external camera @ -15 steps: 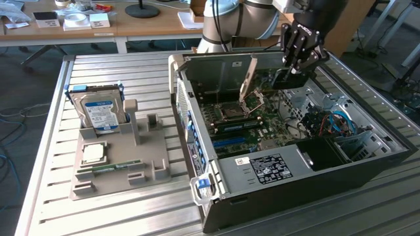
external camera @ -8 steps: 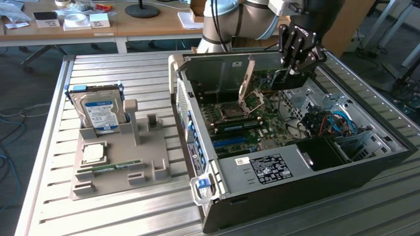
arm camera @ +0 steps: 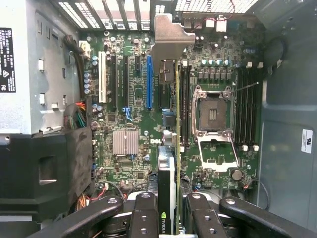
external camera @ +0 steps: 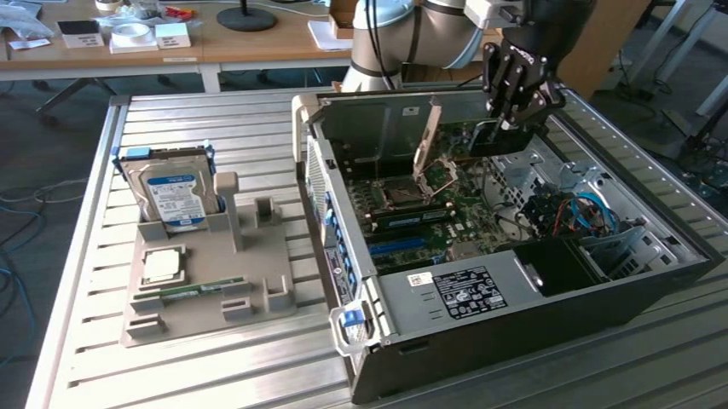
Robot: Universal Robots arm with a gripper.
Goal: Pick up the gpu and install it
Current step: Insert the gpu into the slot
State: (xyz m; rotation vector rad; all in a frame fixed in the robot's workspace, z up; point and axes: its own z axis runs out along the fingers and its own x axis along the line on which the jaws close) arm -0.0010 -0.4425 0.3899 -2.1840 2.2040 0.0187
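One gpu [arm camera: 167,183] pinched edge-on in the end effector [arm camera: 168,220], jaws part-closed across its two faces, silver bracket [arm camera: 171,37] at the free end. Probably light and stiff yet fragile: best held by the flat board faces, clear of components and contact edge. Beyond it, motherboard [arm camera: 138,124] with blue slot [arm camera: 148,82]; gpu seemingly not yet seated. Exterior view: gpu hanging at one o'clock from the CPU socket [external camera: 404,194], inside the case [external camera: 512,341].

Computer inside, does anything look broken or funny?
Nothing looks broken. One odd bit: the square chip socket on the green board stands open and empty, its metal frame flipped back. The fingers hold the graphics card above the board.
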